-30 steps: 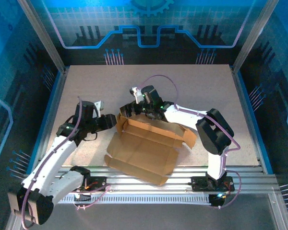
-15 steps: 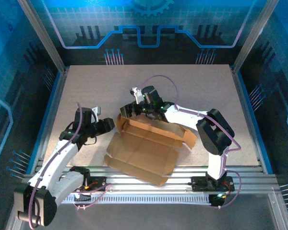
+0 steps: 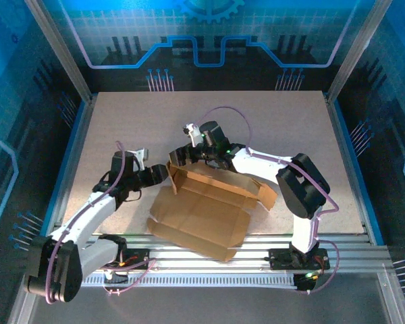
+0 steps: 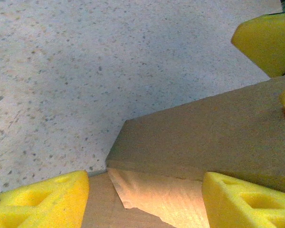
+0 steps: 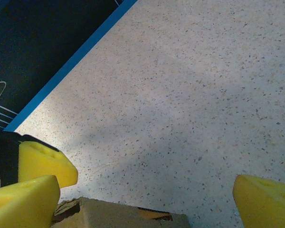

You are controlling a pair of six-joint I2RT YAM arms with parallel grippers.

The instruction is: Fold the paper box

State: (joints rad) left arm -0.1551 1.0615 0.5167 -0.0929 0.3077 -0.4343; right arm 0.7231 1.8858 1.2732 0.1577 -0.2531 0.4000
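Box (image 3: pixel 202 209) half-folded, far wall up. L gripper (image 3: pixel 162 174) at its 9 o'clock wall, spread wide. R gripper (image 3: pixel 180 157) at 11 o'clock corner, likewise agape.

- The left arm (image 3: pixel 81 217) and right arm (image 3: pixel 260 162) are built alike: smooth white shell links joined by chunky black joint housings.
- A thin purple cable (image 3: pixel 223 110) runs along each arm and loops free just behind the wrist.
- The left gripper (image 3: pixel 162 174) has a black body, with a small white bracket (image 3: pixel 140 154) mounted right behind it.
- Its fingers (image 4: pixel 38 199) are wedge-shaped yellow foam pads with triangular recesses moulded in.
- The right gripper (image 3: pixel 177 159) carries the same yellow pads (image 5: pixel 266 199), and a green light (image 3: pixel 220 146) glows behind its wrist.
- Farthest from the grippers, the black bases (image 3: pixel 293 258) show red wiring.
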